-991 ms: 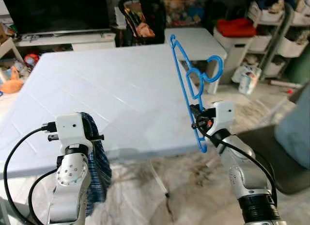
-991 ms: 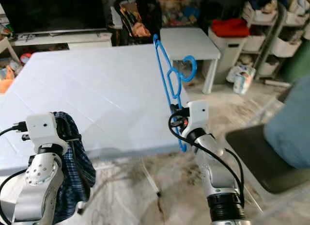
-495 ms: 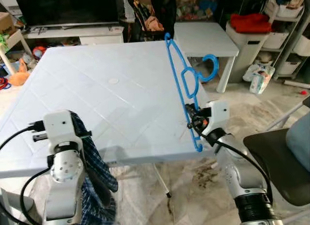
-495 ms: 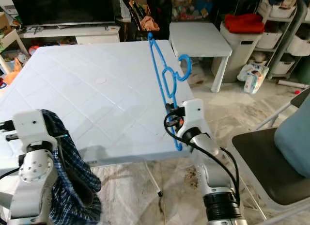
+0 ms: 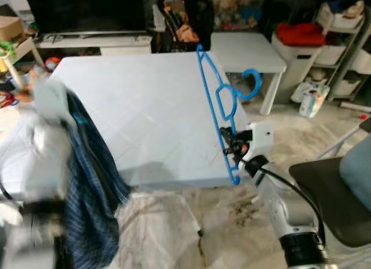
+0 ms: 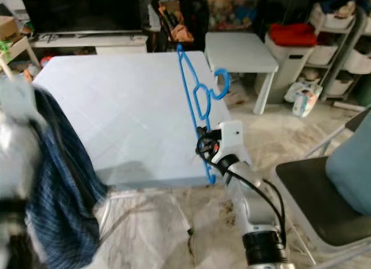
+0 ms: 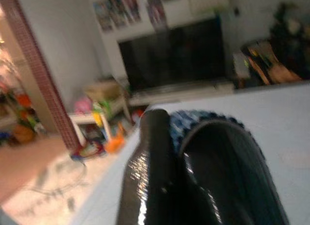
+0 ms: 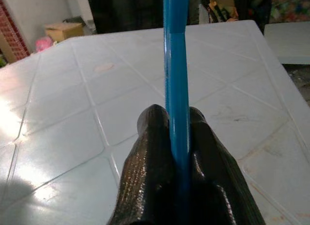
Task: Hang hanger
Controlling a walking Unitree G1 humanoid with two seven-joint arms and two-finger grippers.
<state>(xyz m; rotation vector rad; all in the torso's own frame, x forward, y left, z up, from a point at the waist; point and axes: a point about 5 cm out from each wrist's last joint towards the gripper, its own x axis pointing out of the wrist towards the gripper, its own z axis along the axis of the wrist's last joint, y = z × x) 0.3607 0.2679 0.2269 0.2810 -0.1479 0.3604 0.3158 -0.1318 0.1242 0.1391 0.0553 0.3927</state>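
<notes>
On my left, at about nine o'clock in my head view, my left gripper has its fingers closed on a dark blue plaid garment. The cloth drapes down from my raised, motion-blurred left arm and hangs over the near left corner of the white table. From the wrist camera the blue weave shows pinched between the two black fingers, so that grip looks firm.

Moving across to the middle, the table top spreads out bare toward twelve o'clock, with a dark television and a low shelf beyond it.

At about three o'clock, my right gripper is clamped on the blue hanger. It pinches the straight lower bar near its lower end, so the hanger stands tilted up above the table's right edge, its hook curling toward two o'clock. A small white side table stands behind it, and a dark chair seat sits at four o'clock.

As I judge it, I have both pieces in hand but nothing is hung. I can make out no rail or rod to hang on, so finding one, carrying the hanger there and hooking it on all remain.
</notes>
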